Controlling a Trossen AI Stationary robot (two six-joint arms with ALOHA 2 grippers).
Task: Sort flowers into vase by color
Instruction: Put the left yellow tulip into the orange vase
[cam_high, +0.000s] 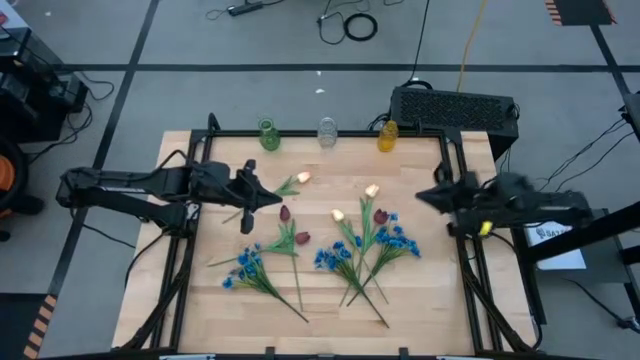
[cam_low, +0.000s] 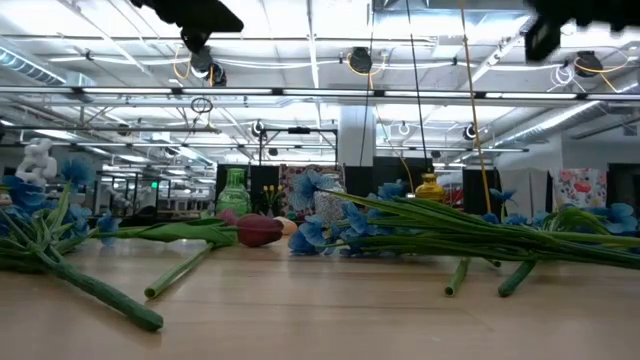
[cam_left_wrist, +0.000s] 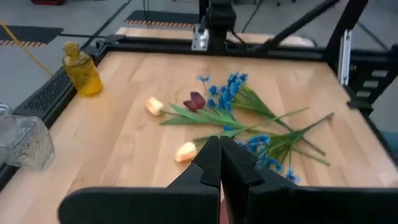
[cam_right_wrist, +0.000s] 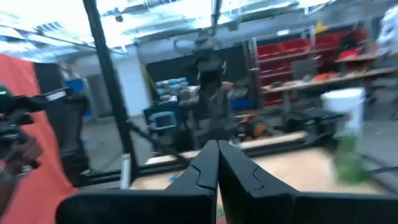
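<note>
Blue blossoms, dark red tulips and cream-yellow tulips lie loose on their green stems across the middle of the wooden worktop (cam_high: 420, 290); these flowers (cam_high: 345, 245) are scattered flat, none in a vase. One cream tulip (cam_high: 303, 177) lies apart from the heap, just past the tip of the left fingers (cam_left_wrist: 214, 163), its stem running back toward them. The left gripper (cam_high: 262, 192) reaches in tilted downward from its side of the worktop, the arm stretched out nearly straight above the wood, and its fingers are pressed together with nothing between them; the main heap of flowers lies ahead of them and well apart. Three small vases stand in a row at the far edge: a green vase (cam_high: 268, 134), a clear vase (cam_high: 327, 131) and a yellow vase (cam_high: 387, 136). The right gripper (cam_high: 428, 197) hangs at the opposite edge, lifted above the worktop and pointing inward, its fingers (cam_right_wrist: 217, 163) also closed tight on nothing, with the flowers off to their front and below.
</note>
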